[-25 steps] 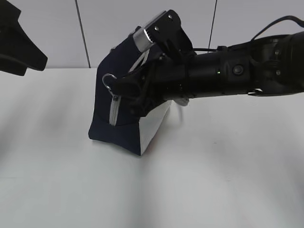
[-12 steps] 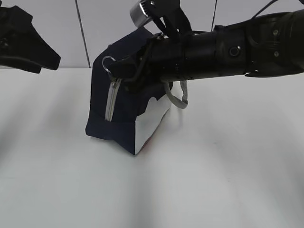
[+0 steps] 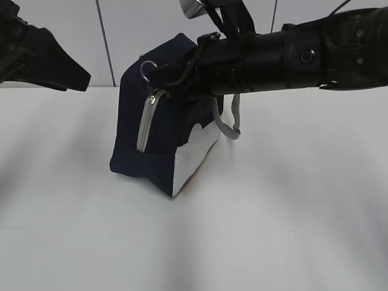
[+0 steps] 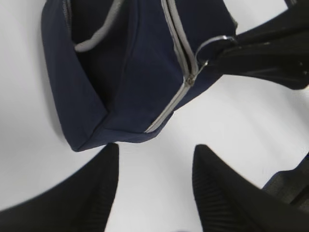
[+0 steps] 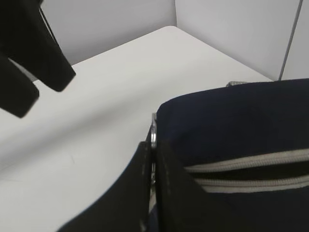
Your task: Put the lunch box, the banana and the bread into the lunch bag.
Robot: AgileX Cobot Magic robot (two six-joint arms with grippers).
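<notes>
Worktop [image 3: 273,242], white and bare in front. Toward its far edge stands the lunch bag [image 3: 163,139], now upright and less tilted than a second ago. The right gripper [image 3: 159,83], pressed together, pinches the ring pull [image 3: 147,66]; the slider has risen only with the ring. Left gripper [image 4: 154,183] hovers spread. Likely the final step.

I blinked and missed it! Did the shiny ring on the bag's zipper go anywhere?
Yes. The ring pull, pinched in the right gripper, has gone up a little at the top corner of the lunch bag.
</notes>
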